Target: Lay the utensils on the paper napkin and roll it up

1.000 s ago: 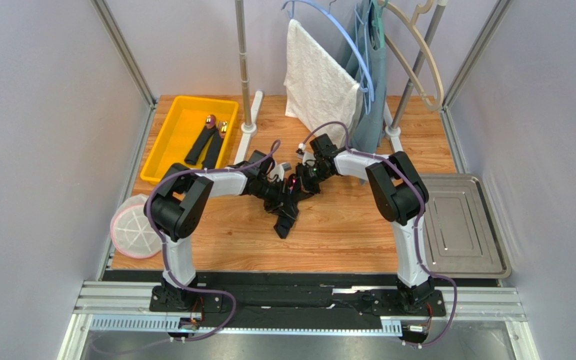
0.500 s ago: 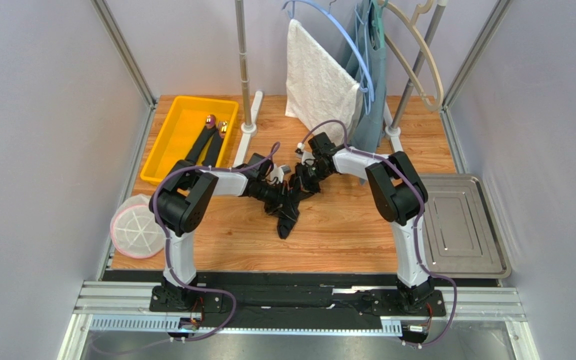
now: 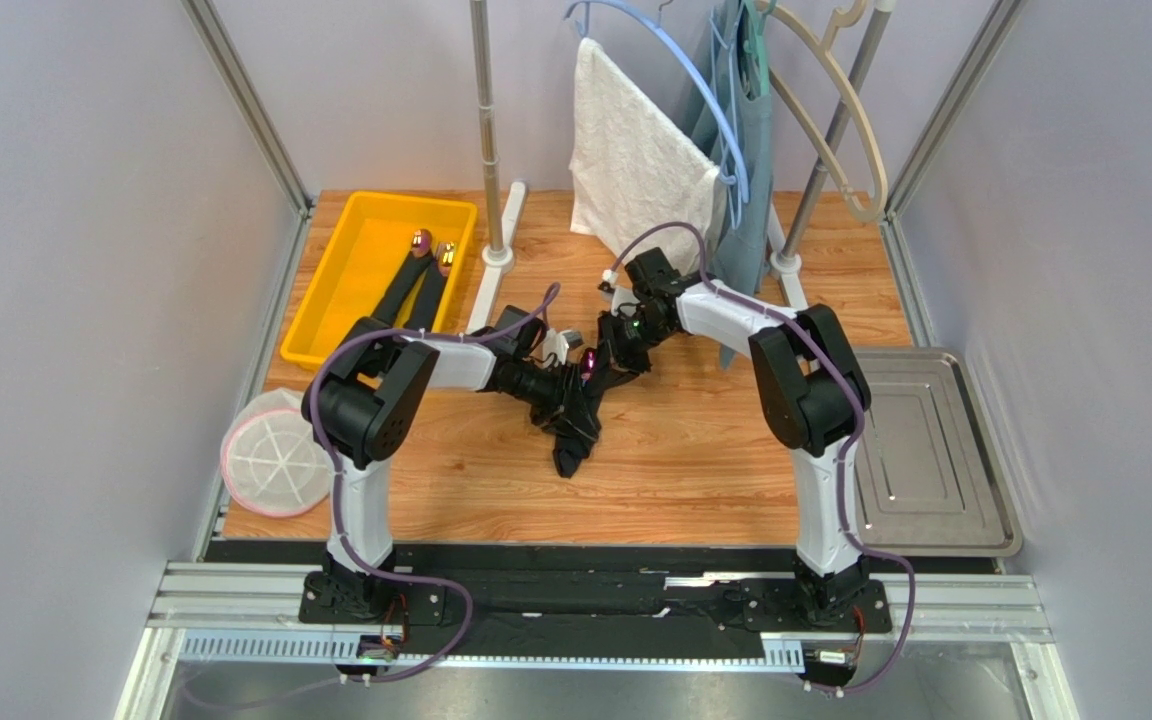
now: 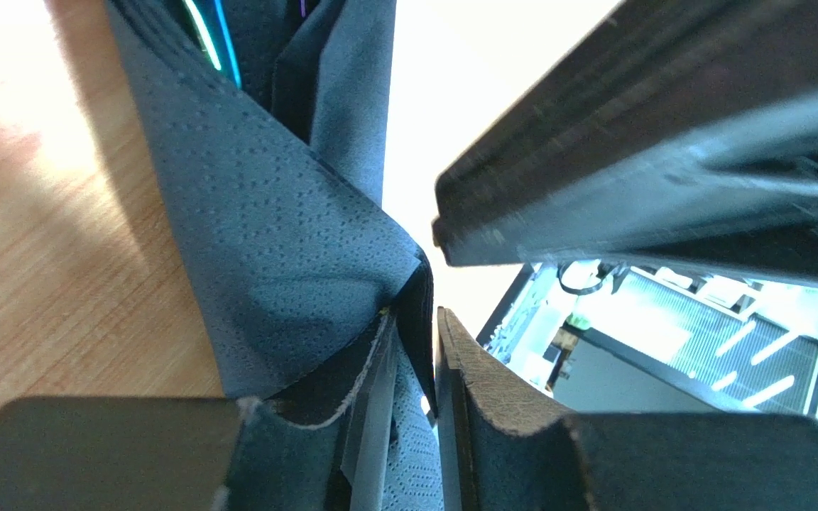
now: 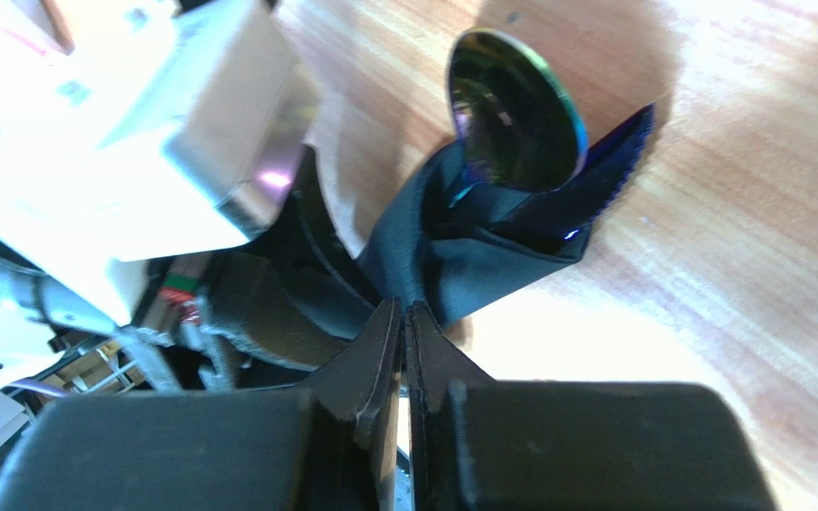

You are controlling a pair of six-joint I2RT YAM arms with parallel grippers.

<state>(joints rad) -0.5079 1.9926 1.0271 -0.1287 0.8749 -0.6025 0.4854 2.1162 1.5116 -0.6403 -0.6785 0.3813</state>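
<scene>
Two arms meet near the middle of the wooden surface. Between them we see the paper napkin, a black sheet bunched into a long, narrow bundle that lies on the wood and points toward the near edge. The left gripper reaches its middle from the left and the right gripper, from the far right, the bundle's far end.

From the left wrist we find the jaws standing a little apart, with a fold of the dotted napkin lying in the gap and touching one pad. A thin blue piece glints inside the fold higher up.

From the right wrist we see the jaws drawn almost together, with only a thin slit between them. The napkin's gathered end runs right up to their tips, yet we cannot tell whether any of it is pinched. Just beyond, an iridescent spoon head sticks out of the bundle over the wood.

Well to the left, a yellow bin holds two dark-handled pieces with shiny heads. A white towel hangs at the back, and a metal tray sits at the right.
</scene>
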